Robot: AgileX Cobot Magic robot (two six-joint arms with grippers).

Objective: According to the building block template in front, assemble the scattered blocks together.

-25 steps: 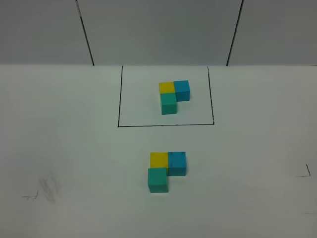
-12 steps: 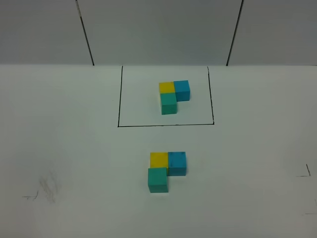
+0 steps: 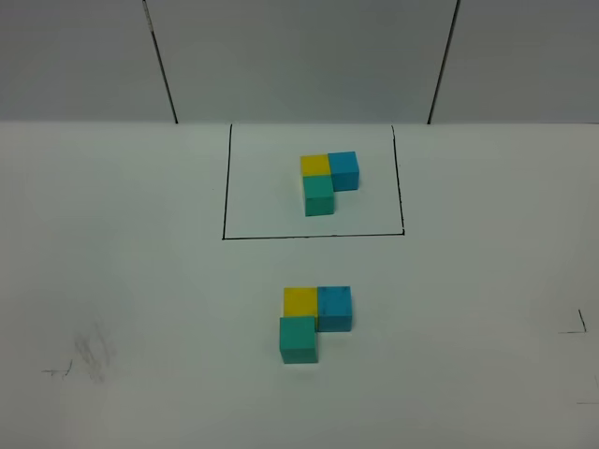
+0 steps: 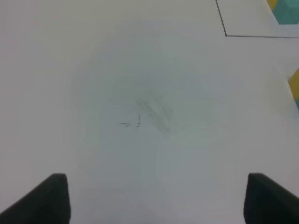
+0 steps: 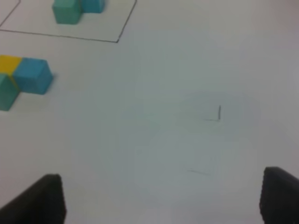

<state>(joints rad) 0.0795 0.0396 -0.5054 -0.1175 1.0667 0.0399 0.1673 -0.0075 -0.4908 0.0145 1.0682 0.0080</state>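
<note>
The building block template [image 3: 319, 195] is an L of yellow, blue and teal-green cubes inside a thin black outline [image 3: 314, 237] at the back of the table. In front of it the scattered blocks stand pressed together in the same L: yellow [image 3: 300, 301], blue [image 3: 334, 308], teal-green [image 3: 298, 339]. Neither gripper shows in the exterior high view. In the left wrist view my left gripper [image 4: 161, 200] is open over bare table, and its dark fingertips [image 4: 53, 198] hold nothing. My right gripper [image 5: 161, 198] is also open and empty, with the blue block [image 5: 32, 74] well away from it.
The white table carries a grey smudge with pencil marks [image 3: 84, 355] at the front left and a small corner mark [image 3: 576, 325] at the right. A pale back wall with two dark seams [image 3: 161, 61] rises behind the table.
</note>
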